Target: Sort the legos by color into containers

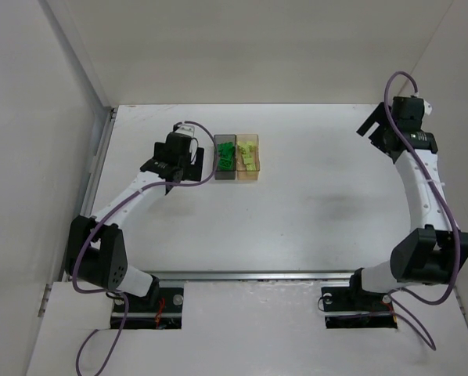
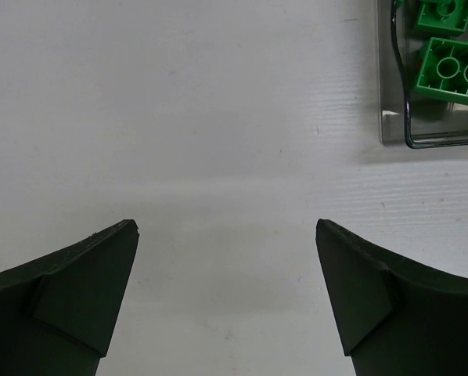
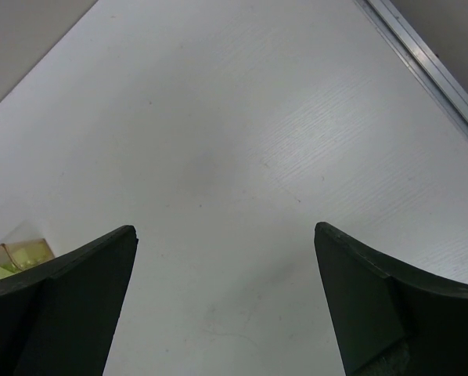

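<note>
We see the left claw [image 2: 226, 235] hanging spread wide and empty over bare desk [image 1: 320, 204], just beside the dark grey box [image 1: 225, 177] at the upper centre-left of the overhead frame. The dark green legos [image 1: 225, 155] lie inside that box. The pale yellow-green legos [image 1: 248, 154] lie in the tan box [image 1: 250, 177], which touches its right side. We find no loose brick on the desk — the sorting looks finished to us. The right claw [image 3: 225, 229], at the upper right of the overhead frame, is equally wide and carries nothing. The risk, as we judge it, lies in the left claw's nearness: a careless swing toward the right of the frame could knock the dark grey box, shove both boxes — or spill sorted bricks.
</note>
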Robot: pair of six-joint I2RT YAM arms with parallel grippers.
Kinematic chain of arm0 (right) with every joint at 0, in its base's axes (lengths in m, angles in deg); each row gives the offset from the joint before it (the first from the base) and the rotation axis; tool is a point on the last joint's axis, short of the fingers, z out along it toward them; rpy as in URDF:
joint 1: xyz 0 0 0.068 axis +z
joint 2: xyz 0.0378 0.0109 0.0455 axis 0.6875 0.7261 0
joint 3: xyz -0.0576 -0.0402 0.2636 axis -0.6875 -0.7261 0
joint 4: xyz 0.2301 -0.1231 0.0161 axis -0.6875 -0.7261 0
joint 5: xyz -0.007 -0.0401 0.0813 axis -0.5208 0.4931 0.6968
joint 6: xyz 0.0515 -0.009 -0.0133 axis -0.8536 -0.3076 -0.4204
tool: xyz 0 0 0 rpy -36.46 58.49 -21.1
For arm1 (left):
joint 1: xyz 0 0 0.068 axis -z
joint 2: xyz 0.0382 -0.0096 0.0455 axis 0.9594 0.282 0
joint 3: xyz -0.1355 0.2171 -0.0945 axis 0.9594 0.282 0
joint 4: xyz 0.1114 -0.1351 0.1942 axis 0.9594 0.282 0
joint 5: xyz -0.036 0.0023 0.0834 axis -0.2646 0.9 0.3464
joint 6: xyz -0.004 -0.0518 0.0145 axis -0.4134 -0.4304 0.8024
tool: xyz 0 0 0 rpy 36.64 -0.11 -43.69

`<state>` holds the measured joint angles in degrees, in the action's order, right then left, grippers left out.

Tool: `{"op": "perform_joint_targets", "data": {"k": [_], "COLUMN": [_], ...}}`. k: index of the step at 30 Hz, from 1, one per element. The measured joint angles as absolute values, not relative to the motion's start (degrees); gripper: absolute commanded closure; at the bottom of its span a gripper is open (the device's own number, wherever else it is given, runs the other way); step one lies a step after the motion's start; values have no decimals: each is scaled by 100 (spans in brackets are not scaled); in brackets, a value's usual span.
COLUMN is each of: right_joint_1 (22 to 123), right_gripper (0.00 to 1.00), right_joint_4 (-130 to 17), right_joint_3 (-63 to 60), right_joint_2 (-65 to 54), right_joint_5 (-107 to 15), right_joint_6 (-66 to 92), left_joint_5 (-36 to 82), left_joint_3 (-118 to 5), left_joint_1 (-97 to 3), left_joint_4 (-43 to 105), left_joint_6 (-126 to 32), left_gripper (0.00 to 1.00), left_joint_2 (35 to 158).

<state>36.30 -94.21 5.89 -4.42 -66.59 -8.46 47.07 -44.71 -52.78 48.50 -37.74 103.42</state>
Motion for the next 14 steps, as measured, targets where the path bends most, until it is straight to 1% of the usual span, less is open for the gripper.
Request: {"op": "perform_joint_targets", "data": {"k": [8, 14], "right_joint_1": [3630, 3630], "right_gripper": [0, 0], "right_joint_4": [-9128, -8841], "right_joint_3": [254, 29], "right_joint_2": [-539, -825], "right_joint_5": [-6294, -6073], "right_joint_6": [-732, -691], "left_joint_5": [4777, 4777], "left_joint_3": [-4471, -4471], "left_joint_1": [-5278, -5278], "left_joint_4": [4845, 4843], "left_joint_6": [-3794, -3796], "left_gripper": [4, 4], "left_joint_2": [10342, 10342]}}
